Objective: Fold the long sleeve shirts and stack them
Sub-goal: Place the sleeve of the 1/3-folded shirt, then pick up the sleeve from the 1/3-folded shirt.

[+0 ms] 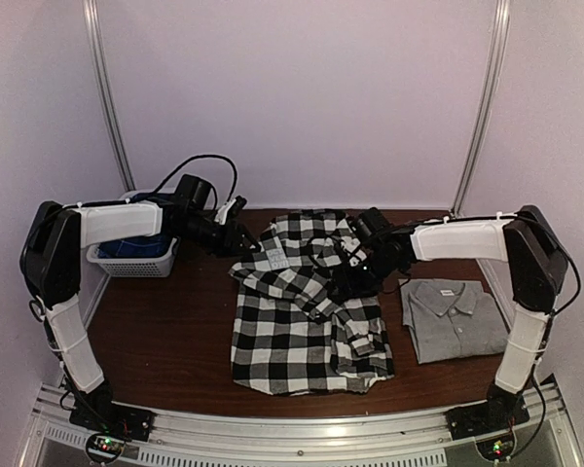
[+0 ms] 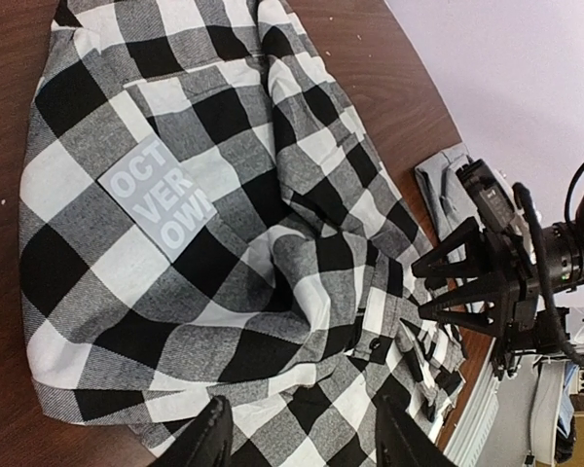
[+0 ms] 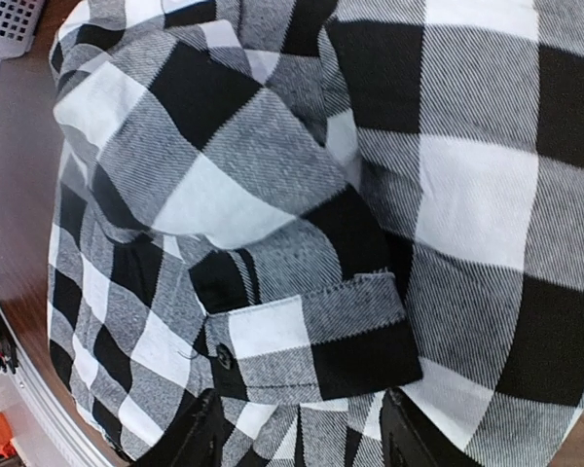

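**Both grippers hang open at the flannel; the grey shirt lies apart on my right.**

From the left I see a white basket (image 1: 131, 261) at the table (image 1: 165, 341) edge. Next comes the left gripper (image 1: 241, 236), fingers apart with nothing between them, at the upper left corner of the flannel shirt (image 1: 307, 326). The flannel lies rumpled mid-table, its grey patch with white lettering (image 2: 161, 199) facing up. The right gripper (image 3: 297, 428) is spread just as wide, low over a buttoned cuff (image 3: 307, 336). The grey shirt (image 1: 455, 316) lies folded flat at far right, with bare wood between it and the flannel.
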Tool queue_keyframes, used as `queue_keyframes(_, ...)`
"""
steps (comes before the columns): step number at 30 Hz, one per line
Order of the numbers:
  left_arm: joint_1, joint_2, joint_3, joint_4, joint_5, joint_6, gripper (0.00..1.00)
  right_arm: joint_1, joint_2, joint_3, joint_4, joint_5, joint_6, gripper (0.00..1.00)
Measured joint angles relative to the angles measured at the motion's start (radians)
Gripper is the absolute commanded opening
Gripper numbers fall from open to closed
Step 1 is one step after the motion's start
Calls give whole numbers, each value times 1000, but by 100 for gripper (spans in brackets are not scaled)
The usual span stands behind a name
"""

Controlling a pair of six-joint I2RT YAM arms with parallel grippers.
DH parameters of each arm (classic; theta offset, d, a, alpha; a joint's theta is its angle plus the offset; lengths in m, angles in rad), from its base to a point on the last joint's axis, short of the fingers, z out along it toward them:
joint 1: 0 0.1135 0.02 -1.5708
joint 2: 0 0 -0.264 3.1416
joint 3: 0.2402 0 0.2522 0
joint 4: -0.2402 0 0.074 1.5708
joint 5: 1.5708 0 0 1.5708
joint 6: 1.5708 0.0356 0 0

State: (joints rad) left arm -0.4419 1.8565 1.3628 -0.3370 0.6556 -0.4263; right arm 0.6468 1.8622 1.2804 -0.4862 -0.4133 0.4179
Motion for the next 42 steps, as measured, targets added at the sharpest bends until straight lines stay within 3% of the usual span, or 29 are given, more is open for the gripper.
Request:
queue_keyframes(10,0,0,-5,0,7,2,51,47,-162,-183,118,95,52,57)
queue_keyframes(20,0,0,-5,-1,7,2,50,53,-95,-186,270,177,108,58)
queue_keyframes(29,0,0,-5,-3,6,10,51,55,-21,-184,296,220,132,60)
queue_keyframes(42,0,0,-5,-4,6,10,50,78,-13,-158,306,214,138,45)
